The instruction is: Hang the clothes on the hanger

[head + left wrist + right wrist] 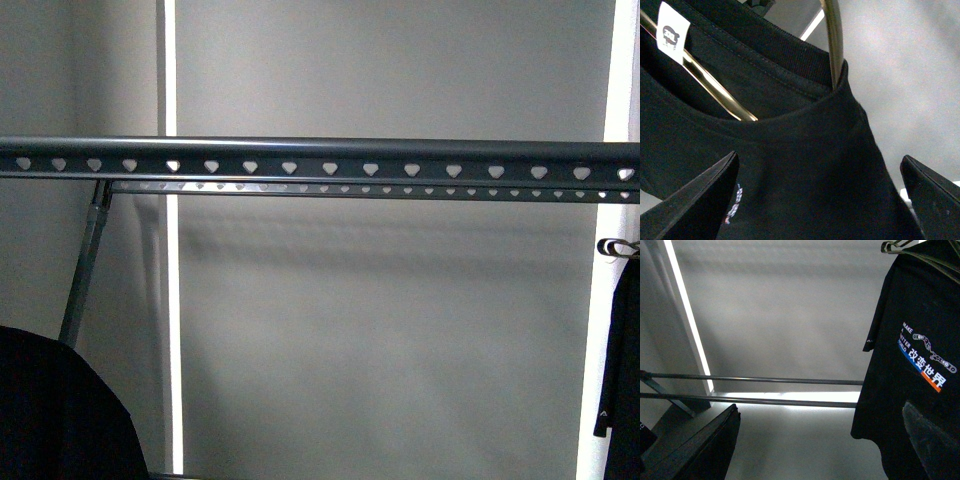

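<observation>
Grey wall [400,330] fills the back, with a bright vertical strip [170,320] left of centre. Dark grey rack [320,160]: the rail with heart holes spans the whole front view, a second holed rail sits just behind and lower, and one leg [85,270] drops at the left.

T-shirt [910,390] hangs off to the right, black with white MAKE / BETTER lettering, a chain-like arm graphic, a blue stripe and Chinese characters. Only the right wrist view shows the print. The front view gets just a black sliver at its right edge under a hanger hook [618,246], which sits below rail level. The right wrist view also shows two thin rods [765,380] crossing behind.

Second shirt [790,165], also black, fills the left wrist view. A brass-coloured wire hanger [715,87] goes through the neck and there is a white label [672,32] inside the collar. It has a small print, too small to read. Black cloth [50,410] sits bottom-left in the front view, can't tell if it's the same shirt.

Left gripper [819,157]: fingers spread wide, released, with shirt fabric across the gap and no visible pinch. Right gripper [820,406]: spread wide, holding nothing. The T-shirt overlaps one finger in shot, contact unclear
</observation>
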### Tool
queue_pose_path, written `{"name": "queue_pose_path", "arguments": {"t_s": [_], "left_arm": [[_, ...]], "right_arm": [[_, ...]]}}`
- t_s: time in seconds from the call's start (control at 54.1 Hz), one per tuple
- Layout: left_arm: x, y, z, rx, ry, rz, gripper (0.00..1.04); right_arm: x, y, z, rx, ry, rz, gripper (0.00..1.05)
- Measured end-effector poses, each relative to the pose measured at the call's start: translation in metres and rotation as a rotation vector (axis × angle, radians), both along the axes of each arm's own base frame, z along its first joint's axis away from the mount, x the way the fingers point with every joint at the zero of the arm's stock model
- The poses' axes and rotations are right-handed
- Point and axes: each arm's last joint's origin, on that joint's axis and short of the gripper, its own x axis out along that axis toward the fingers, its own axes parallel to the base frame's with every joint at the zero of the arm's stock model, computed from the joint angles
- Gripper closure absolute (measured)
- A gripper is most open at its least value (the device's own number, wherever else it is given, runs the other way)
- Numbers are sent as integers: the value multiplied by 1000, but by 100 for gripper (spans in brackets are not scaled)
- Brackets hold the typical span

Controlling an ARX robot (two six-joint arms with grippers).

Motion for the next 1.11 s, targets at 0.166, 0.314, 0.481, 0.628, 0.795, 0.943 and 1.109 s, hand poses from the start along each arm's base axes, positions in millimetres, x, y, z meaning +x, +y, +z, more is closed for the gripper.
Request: {"name": "queue_pose_path", "arguments": {"t_s": [0.166, 0.314, 0.481, 0.628, 0.795, 0.943, 1.109], "left_arm": [[25, -13, 16, -39, -47, 38, 7], [39, -25, 25, -56, -59, 34, 7], [49, -34, 11, -75, -1, 43, 7], [56, -37, 4, -69, 19, 65, 7], [69, -34, 0, -53, 32, 102, 10], [87, -28, 2, -44, 45, 131, 38], [89, -25, 8, -58, 63, 71, 71]], "right_arm": [[0, 0, 0, 0, 0, 1, 7], [0, 0, 0, 0, 0, 1, 7], [0, 0, 0, 0, 0, 1, 7], [0, 0, 0, 0, 0, 1, 7], [0, 0, 0, 0, 0, 1, 7], [0, 0, 0, 0, 0, 1, 7], [0, 0, 0, 0, 0, 1, 7]]}}
